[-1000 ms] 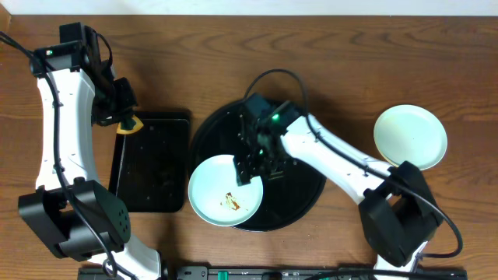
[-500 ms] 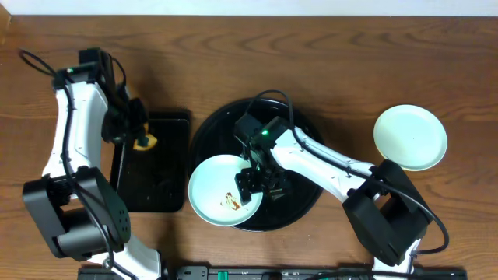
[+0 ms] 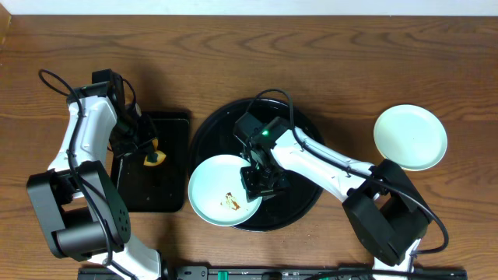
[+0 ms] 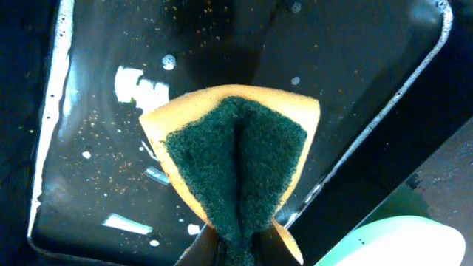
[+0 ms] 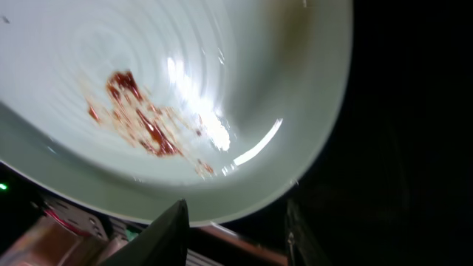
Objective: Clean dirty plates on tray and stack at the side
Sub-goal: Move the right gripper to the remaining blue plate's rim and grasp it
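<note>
Tray (image 3: 218,136): round, black, under the right gripper (image 3: 261,183); carries the smeared plate (image 5: 185,89).
Rectangular tray (image 3: 167,187): wet, beneath the left gripper (image 4: 240,247).
Smeared plate: pale blue, overhanging the tray's rim, edge at the right gripper's fingertips.
Second plate (image 3: 410,138): on the table, well apart from both grippers.
Right gripper: fingers apart; cannot tell whether they grip.
Left gripper: pinched on a folded sponge (image 4: 236,162).

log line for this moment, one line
left gripper: shut on sponge over small tray | right gripper: at dirty plate rim, grip unclear
</note>
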`<action>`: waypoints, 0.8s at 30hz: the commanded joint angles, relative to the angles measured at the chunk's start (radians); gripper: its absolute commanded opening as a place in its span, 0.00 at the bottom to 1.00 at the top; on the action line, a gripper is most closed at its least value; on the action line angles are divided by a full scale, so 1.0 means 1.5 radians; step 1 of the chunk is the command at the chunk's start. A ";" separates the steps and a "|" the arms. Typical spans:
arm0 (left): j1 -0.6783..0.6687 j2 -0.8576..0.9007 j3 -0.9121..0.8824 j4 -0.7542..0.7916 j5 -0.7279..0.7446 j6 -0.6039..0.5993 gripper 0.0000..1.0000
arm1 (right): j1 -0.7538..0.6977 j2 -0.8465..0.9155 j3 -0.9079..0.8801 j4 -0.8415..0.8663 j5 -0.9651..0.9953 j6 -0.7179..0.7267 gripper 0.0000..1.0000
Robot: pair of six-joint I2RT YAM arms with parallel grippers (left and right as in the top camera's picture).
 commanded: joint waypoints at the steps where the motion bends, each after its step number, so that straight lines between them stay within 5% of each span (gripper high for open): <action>1: 0.000 0.002 -0.003 -0.002 0.007 0.000 0.08 | -0.003 0.003 -0.033 0.033 -0.027 0.026 0.44; 9: 0.000 0.002 -0.003 -0.002 0.007 0.000 0.08 | -0.008 0.003 -0.095 0.090 -0.049 0.038 0.48; 13: 0.000 0.002 -0.003 -0.002 0.012 0.000 0.08 | -0.013 0.003 -0.098 0.090 -0.043 0.037 0.64; 19: 0.000 0.002 -0.003 0.001 0.012 0.000 0.08 | -0.026 0.003 -0.095 0.093 -0.016 0.030 0.75; 24: 0.000 0.002 -0.003 0.003 0.012 0.000 0.08 | -0.037 0.003 -0.096 0.115 -0.003 0.034 0.38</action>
